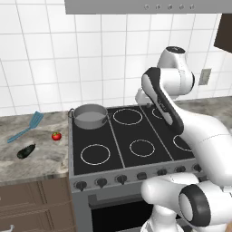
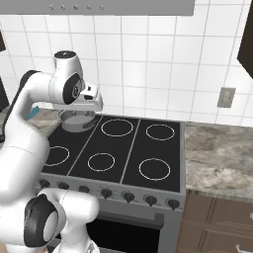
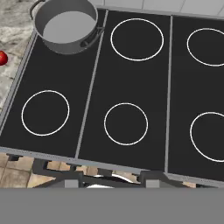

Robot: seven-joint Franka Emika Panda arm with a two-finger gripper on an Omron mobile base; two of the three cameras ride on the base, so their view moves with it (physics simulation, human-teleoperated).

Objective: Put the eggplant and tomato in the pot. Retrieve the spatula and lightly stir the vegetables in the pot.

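The grey pot (image 1: 90,116) stands empty on the stove's back left burner; it also appears in the hand view (image 3: 65,26) at the top left and half hidden behind the hand in the right base view (image 2: 74,122). On the stone counter to the left of the stove lie the red tomato (image 1: 56,135) (image 3: 2,57), the dark eggplant (image 1: 26,151) nearer the front, and the light blue spatula (image 1: 27,127) farther back. My gripper (image 3: 111,183) hovers high over the middle of the stove, right of the pot, its tips apart and holding nothing. The hand (image 1: 142,96) (image 2: 91,105) is well away from the vegetables.
The black stove (image 1: 136,136) has several ringed burners and a row of knobs (image 1: 122,179) along its front. Marble counter (image 2: 217,153) runs to the right of it too. A range hood (image 1: 145,5) hangs overhead, and a wall outlet (image 2: 226,97) sits on the tiles.
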